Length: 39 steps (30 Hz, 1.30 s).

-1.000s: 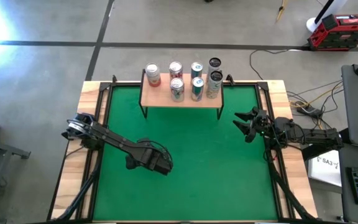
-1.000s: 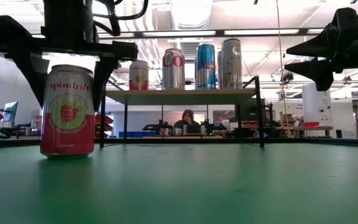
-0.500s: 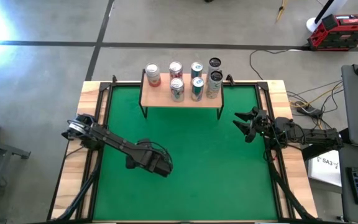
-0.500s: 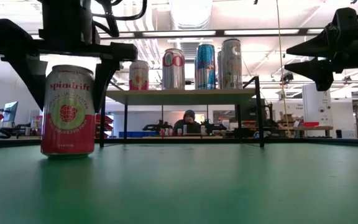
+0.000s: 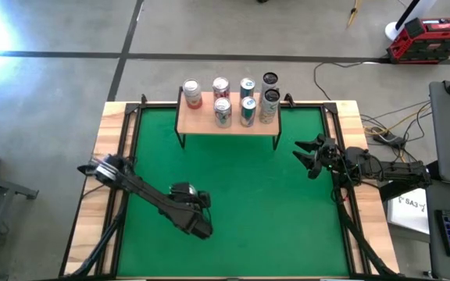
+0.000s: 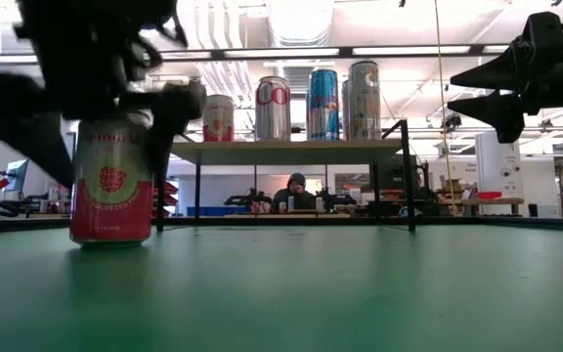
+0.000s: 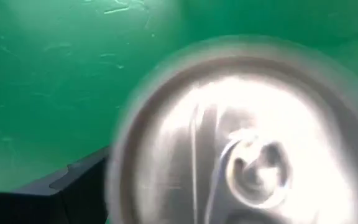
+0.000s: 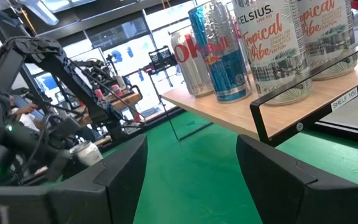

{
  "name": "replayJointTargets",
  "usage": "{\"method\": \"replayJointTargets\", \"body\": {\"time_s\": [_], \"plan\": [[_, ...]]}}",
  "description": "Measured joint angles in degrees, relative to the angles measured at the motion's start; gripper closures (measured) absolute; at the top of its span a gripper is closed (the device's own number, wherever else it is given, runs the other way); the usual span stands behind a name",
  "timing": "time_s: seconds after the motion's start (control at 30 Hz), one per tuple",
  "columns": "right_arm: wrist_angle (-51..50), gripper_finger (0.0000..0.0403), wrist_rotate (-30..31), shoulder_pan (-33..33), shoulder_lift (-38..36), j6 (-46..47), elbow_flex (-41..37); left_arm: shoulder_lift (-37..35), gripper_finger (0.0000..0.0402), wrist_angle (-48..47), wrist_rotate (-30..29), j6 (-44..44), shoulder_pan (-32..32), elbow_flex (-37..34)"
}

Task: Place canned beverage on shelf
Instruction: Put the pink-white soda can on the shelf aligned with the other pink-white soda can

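Cannot see the can from above: hidden under the left gripper (image 5: 196,222), low over the left half of the green mat (image 5: 256,195). Shows only from table height, as a red and green can (image 6: 111,191) standing upright on the mat, well in front of the shelf (image 6: 281,150) and to its left. Hard to read the label there, with all of the left gripper smeared by blur. Can just make out one dark finger (image 6: 169,122) on each side of the can, spread apart, tips down beside its upper part; cannot tell through the blur whether touching it. From the left wrist, only a shiny blurred can top (image 7: 247,143), close up and cut off at the edge.

Next, at the back middle of the mat, the low wooden shelf with seven cans (image 5: 223,112) standing in two rows. Behind it, seen between its legs, a person (image 6: 296,186) far off in the room.

Last, at the right edge of the mat, the right gripper (image 5: 307,158), up in the air, fingers spread, holding nothing, well apart from the red and green can.
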Motion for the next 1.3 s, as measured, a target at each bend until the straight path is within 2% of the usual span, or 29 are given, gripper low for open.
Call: {"method": "replayJointTargets", "body": {"time_s": [0.2, 0.43, 0.5, 0.97, 1.1, 1.3], "plan": [[0.07, 0.0165, 0.01, 0.00, 0.02, 0.01, -0.01, 4.68, 0.0019, -2.69, -4.18, -3.81, -1.95, 1.97], [0.02, 0.0165, 0.00, 0.00, 0.01, 0.02, -0.01, 11.56, 0.0019, -15.12, -6.37, -13.41, -3.88, 10.26], [0.00, 0.0165, 0.00, 0.00, 0.03, 0.01, 0.00, 13.27, 0.0019, -14.76, -6.60, -14.40, -3.94, 11.55], [0.00, 0.0165, 0.02, 0.00, 0.01, 0.01, 0.00, 13.47, 0.0022, -15.37, -6.65, -14.55, -3.72, 12.46], [0.00, 0.0165, 0.01, 0.00, 0.01, 0.01, -0.02, 13.45, 0.0049, -15.39, -7.23, -14.52, -3.75, 12.44], [0.00, 0.0165, 0.00, 0.00, 0.01, 0.02, 0.00, 13.43, 0.0126, -15.27, -7.67, -12.12, -3.75, 12.41]]}}
